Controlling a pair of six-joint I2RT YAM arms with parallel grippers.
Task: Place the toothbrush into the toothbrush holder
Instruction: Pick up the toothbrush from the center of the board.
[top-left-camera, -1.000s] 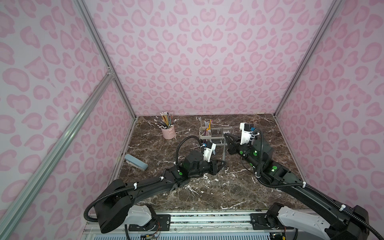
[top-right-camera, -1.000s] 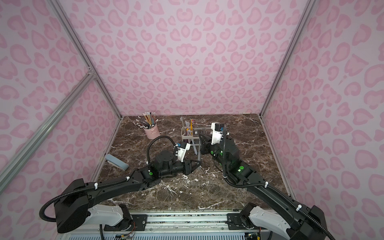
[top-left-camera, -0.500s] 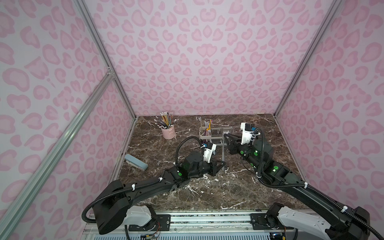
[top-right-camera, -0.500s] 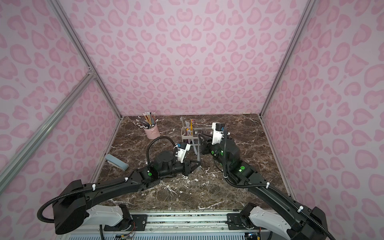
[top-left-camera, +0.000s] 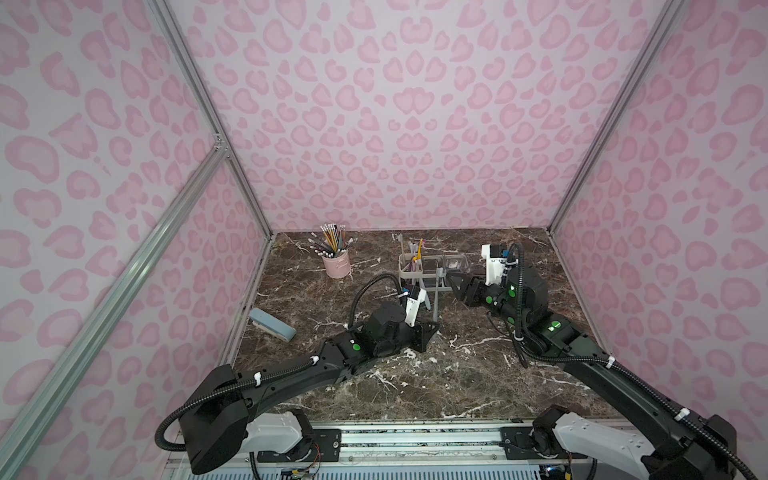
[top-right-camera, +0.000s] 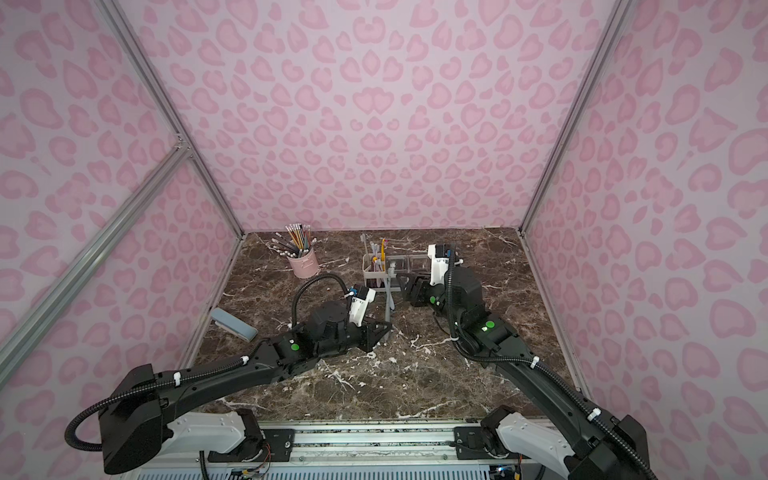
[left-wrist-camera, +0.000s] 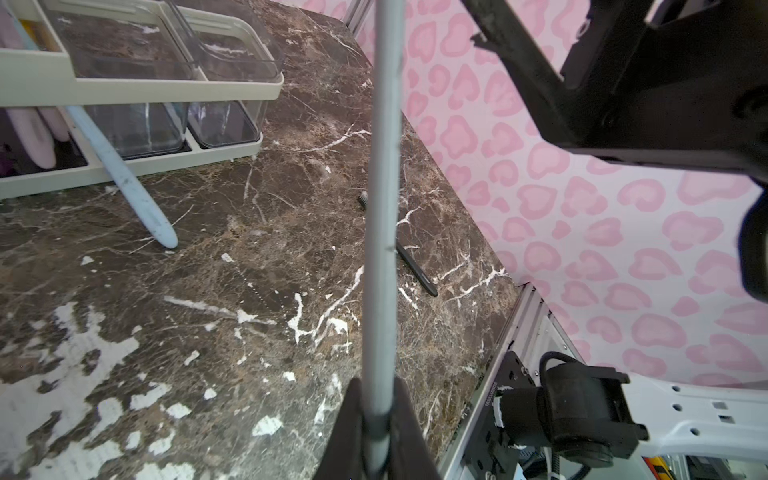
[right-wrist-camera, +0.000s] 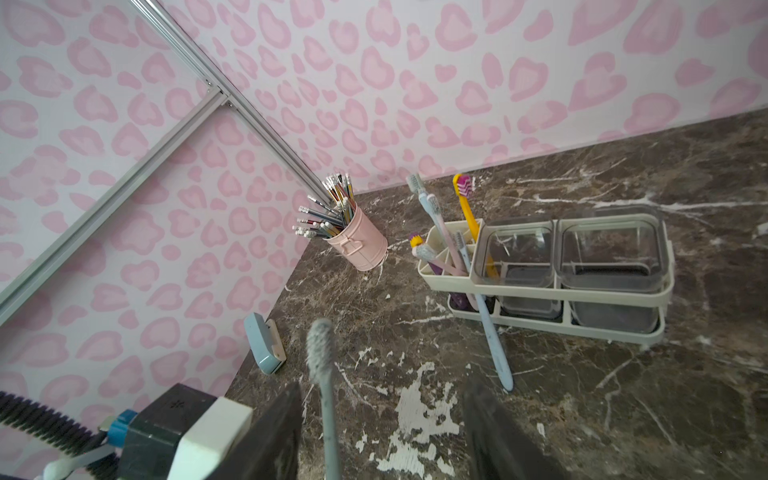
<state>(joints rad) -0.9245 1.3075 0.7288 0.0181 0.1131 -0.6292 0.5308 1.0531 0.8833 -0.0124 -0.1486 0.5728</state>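
Note:
A grey toothbrush stands nearly upright above the marble table, bristle head up. My left gripper is shut on its lower handle; both top views show this grip. My right gripper is open. The brush head rises between its jaws, close to one finger, with a gap showing. The white toothbrush holder stands just behind the grippers. It holds several brushes in its slot end and two clear cups. A light blue brush leans out of its open side onto the table.
A pink cup of pencils stands at the back left. A grey-blue case lies by the left wall. A thin black stick lies on the table near the right arm. Walls close in three sides.
My right gripper was shut and its jaws have spread apart around the brush head. The left gripper has tightened on the handle and holds the brush in about the same place.

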